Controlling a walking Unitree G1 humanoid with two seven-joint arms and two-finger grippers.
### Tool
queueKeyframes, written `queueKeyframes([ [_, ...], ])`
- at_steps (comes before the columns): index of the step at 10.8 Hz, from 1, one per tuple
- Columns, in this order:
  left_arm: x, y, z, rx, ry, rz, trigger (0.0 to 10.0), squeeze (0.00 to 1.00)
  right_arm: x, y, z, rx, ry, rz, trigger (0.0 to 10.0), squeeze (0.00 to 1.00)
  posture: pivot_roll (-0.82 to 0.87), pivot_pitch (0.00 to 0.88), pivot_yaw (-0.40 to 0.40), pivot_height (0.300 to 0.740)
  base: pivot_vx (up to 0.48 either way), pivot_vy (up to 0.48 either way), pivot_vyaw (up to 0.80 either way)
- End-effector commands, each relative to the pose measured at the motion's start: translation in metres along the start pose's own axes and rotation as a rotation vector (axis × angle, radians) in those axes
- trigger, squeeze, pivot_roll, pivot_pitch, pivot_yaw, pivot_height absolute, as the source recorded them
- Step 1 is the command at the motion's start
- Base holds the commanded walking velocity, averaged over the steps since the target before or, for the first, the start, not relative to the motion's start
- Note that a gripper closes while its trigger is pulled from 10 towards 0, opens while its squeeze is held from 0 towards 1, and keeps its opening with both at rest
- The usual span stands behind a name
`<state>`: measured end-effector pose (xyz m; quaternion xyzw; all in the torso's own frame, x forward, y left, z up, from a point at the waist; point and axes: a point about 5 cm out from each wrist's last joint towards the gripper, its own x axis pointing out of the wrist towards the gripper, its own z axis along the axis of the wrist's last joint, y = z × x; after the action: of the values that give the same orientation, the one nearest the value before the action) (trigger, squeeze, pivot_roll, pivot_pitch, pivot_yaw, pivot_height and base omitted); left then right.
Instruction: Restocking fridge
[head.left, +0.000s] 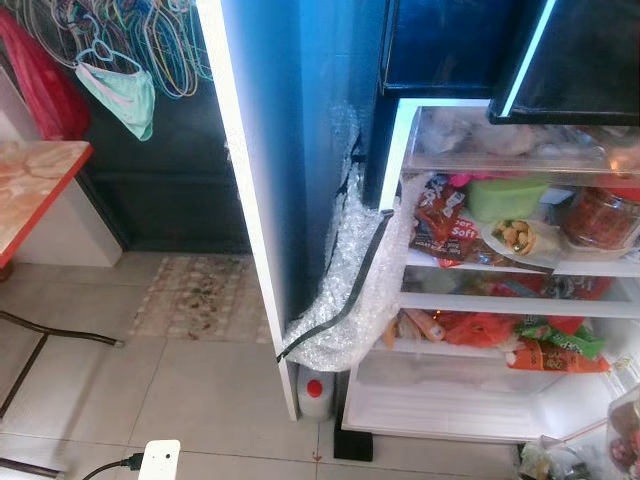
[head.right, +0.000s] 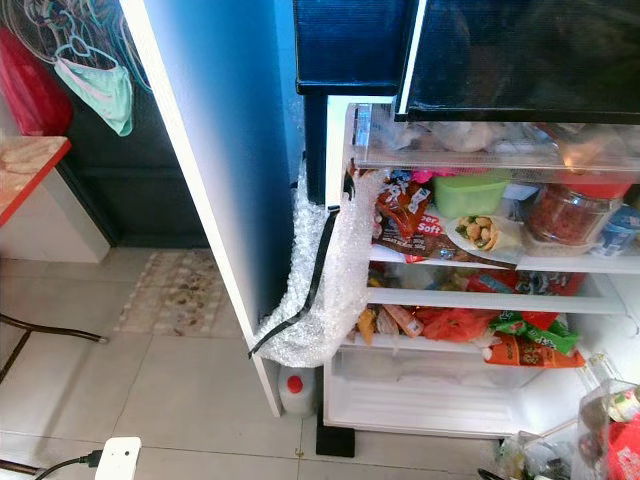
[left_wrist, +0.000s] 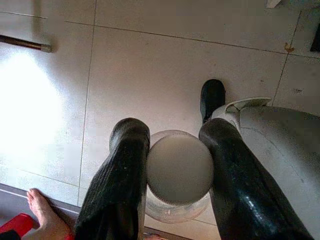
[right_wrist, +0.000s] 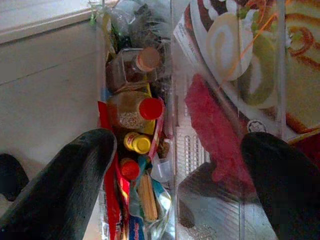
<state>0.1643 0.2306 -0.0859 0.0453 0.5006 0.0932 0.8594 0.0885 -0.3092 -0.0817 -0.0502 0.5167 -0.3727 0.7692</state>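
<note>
Fridge (head.left: 500, 330) stands open, so the left hand (left_wrist: 177, 170), gripping a clear jar (left_wrist: 180, 175), should lift steadily while the right hand (right_wrist: 175, 165) hangs open.

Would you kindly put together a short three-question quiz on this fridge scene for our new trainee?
1. True or false: the fridge stands open.
2. What does the left gripper hold between its fingers: A) a red bag, B) a clear jar with a pale round lid, C) nothing?
3. What crinkled material hangs down the left edge of the fridge opening?

Key
1. True: its stocked shelves are on view.
2. B: both black fingers press against the jar's sides, above the tiled floor.
3. Bubble wrap, with a dark strip running along it.
</note>
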Motion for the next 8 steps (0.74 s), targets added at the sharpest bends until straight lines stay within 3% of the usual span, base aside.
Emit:
queueKeyframes([
  [1,-0.001,0.006,-0.005,0.011,0.025,0.009,10.0,0.00,0.002,-0.020,-0.016,0.022,0.062,-0.056,10.0,0.00,-0.02,0.074,0.047,0.740,0.000,0.000,0.00],
  [3,-0.001,0.007,-0.005,0.015,0.025,0.010,10.0,0.00,0.005,-0.052,-0.027,0.018,0.081,-0.128,10.0,0.00,-0.03,0.078,0.050,0.740,0.000,0.000,0.00],
  [5,-0.001,0.007,-0.005,0.022,0.024,0.008,10.0,0.00,0.006,-0.072,-0.032,0.023,0.089,-0.170,10.0,0.00,-0.03,0.080,0.056,0.740,0.000,0.000,0.00],
  [6,-0.001,0.008,-0.005,0.026,0.023,0.006,10.0,0.00,0.007,-0.079,-0.030,0.028,0.081,-0.177,10.0,0.00,-0.04,0.078,0.058,0.740,0.000,0.000,0.00],
  [8,0.000,0.007,-0.004,0.025,0.020,0.005,10.0,0.00,0.008,-0.073,-0.022,0.026,0.063,-0.158,10.0,0.00,-0.03,0.075,0.054,0.740,0.000,0.000,0.00],
])
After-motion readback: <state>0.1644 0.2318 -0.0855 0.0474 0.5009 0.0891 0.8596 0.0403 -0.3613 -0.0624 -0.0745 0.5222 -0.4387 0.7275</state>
